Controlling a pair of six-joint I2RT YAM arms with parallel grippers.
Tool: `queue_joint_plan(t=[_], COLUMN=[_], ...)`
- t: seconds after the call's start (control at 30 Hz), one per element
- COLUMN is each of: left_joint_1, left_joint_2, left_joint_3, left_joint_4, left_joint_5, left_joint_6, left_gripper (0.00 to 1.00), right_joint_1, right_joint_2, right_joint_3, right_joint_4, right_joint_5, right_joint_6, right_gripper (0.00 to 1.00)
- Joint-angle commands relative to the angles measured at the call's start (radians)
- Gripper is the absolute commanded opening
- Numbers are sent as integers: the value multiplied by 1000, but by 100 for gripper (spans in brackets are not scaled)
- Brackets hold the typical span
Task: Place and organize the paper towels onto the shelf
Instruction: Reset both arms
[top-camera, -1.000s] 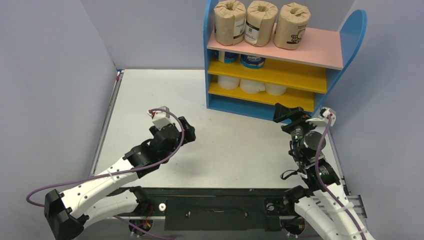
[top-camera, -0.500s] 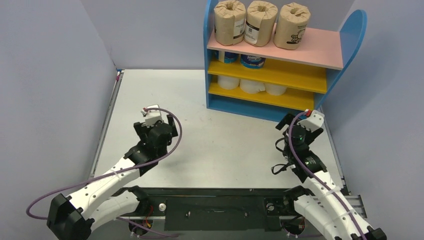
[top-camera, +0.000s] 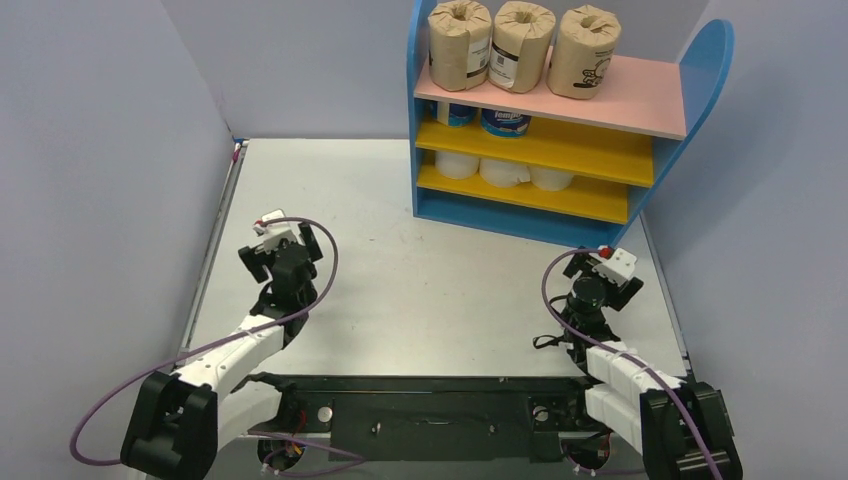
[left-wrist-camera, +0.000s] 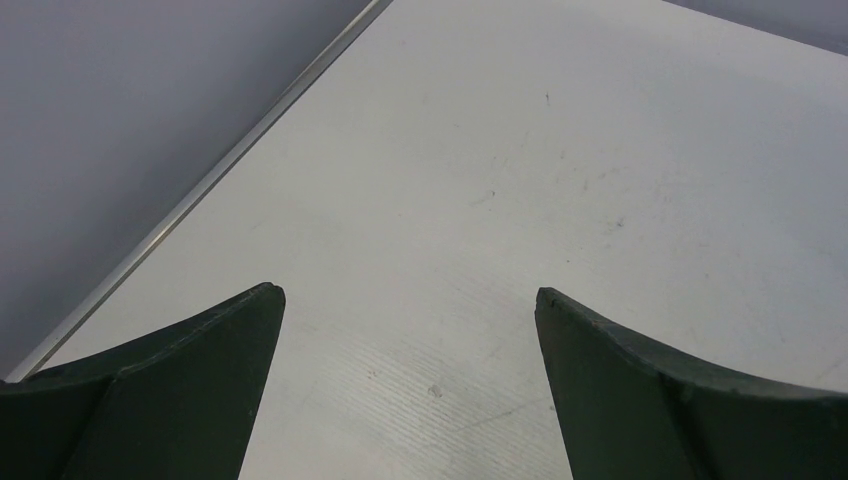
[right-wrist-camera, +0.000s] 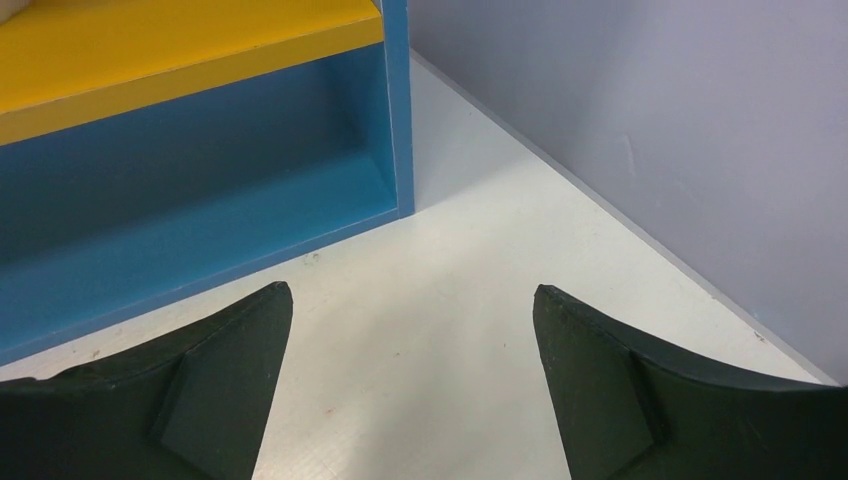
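The shelf (top-camera: 655, 110) held three brown rolls (top-camera: 522, 45), two Tempo rolls (top-camera: 505, 122), three white rolls (top-camera: 503, 172). The left end effector (left-wrist-camera: 410, 295) and right end effector (right-wrist-camera: 412, 290) gaped empty.

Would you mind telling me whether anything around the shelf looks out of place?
Nothing stands out. On the shelf, the brown rolls stand upright in a row on the top board, the Tempo rolls sit below them, the white rolls lowest. The left gripper and right gripper are open and empty.

Tempo rolls (top-camera: 505, 122): tops hidden under pink board (top-camera: 640, 95) | white rolls (top-camera: 503, 172): half hidden
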Motion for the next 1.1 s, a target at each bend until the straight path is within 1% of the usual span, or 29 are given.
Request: queue_joint_plan(t=[0.0, 0.17, 0.2, 0.23, 0.3, 0.33, 0.4, 0.47, 0.63, 0.73, 0.83, 0.87, 0.9, 0.93, 0.97, 1.0, 1.03, 1.07], left_joint_1=[48, 87, 99, 107, 141, 162, 188, 213, 257, 271, 295, 302, 312, 314, 315, 315, 316, 316], left_joint_2=[53, 119, 130, 133, 144, 155, 180, 219, 322, 384, 420, 416, 417, 421, 434, 434, 432, 435], left_joint_3=[-25, -43, -43, -40, -35, -33, -26, -28, -31, -14, -30, -52, -87, -107, -138, -147, -151, -147], left_joint_4=[195, 241, 242, 244, 257, 270, 289, 310, 412, 459, 527, 538, 590, 626, 699, 731, 732, 733], left_joint_5=[-24, -30, 1, 24, 170, 268, 384, 458, 522, 589, 639, 657, 681, 686, 694, 696, 689, 671], left_joint_6=[-35, -58, -55, -52, 10, 72, 134, 147, 140, 137, 131, 128, 126, 125, 130, 131, 126, 119], left_gripper=[96, 96, 96, 96, 96, 96, 96, 96, 96, 96, 96, 96, 96, 96, 96, 96, 96, 96], right_joint_1=[-15, -33, -37, -40, -44, -43, -43, -43, -52, -59, -79, -81, -84, -84, -84, -84, -82, -82], right_joint_2=[59, 137, 153, 162, 201, 214, 221, 210, 184, 210, 244, 248, 276, 295, 348, 379, 402, 392], right_joint_3=[-37, -37, -1, 20, 65, 88, 95, 77, 35, 19, 21, 23, 21, 18, 14, 13, 18, 28], right_joint_4=[322, 442, 424, 359, 316, 299, 283, 306, 359, 420, 448, 445, 477, 501, 557, 594, 594, 553], right_joint_5=[16, -15, -25, -62, -102, -115, -121, -118, -123, -155, -180, -197, -213, -263, -297, -373, -396, -407], right_joint_6=[-35, -63, -63, -67, -92, -97, -99, -94, -71, -66, -52, -50, -56, -79, -95, -130, -143, -146], right_gripper=[86, 86, 86, 86, 86, 86, 86, 86, 86, 86, 86, 86, 87, 87, 87, 87, 88, 89])
